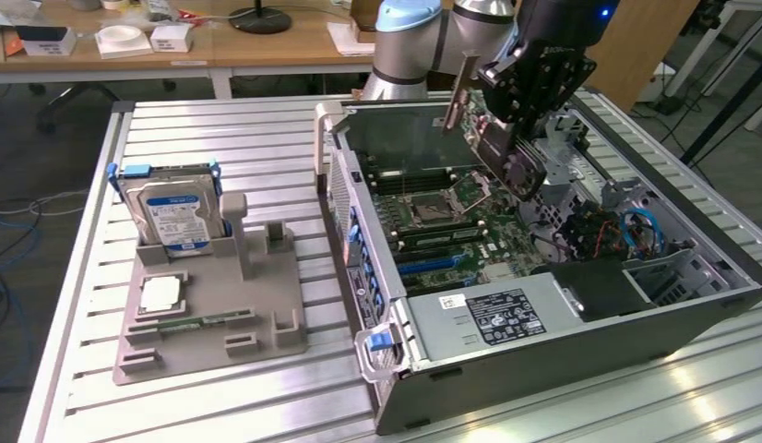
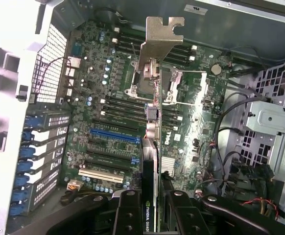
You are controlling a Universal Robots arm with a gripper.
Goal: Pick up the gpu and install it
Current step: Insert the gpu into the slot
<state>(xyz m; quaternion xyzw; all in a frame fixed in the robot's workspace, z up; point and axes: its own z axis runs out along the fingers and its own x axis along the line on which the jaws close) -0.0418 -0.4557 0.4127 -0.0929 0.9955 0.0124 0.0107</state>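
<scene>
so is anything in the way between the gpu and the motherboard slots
Nothing visible. The gripper holds the gpu edge-on over the open case, and the motherboard slots beneath it lie bare.

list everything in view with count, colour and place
gpu: one, dark with silver bracket, on edge above the motherboard
computer case: one, dark grey, open, on the table at the exterior view's right
motherboard: one, green, inside the case
power supply: one, silver with black label, inside the case
hard drive: one, silver with blue-white label, upright in the holder
holder: one, grey, on the table at the exterior view's left
memory stick: one, green, flat on the holder
chip: one, silver, flat on the holder
table: one, silver, slatted, under case and holder
arm: one, grey and blue, above the case
hand: one, black, shut on the gpu
</scene>
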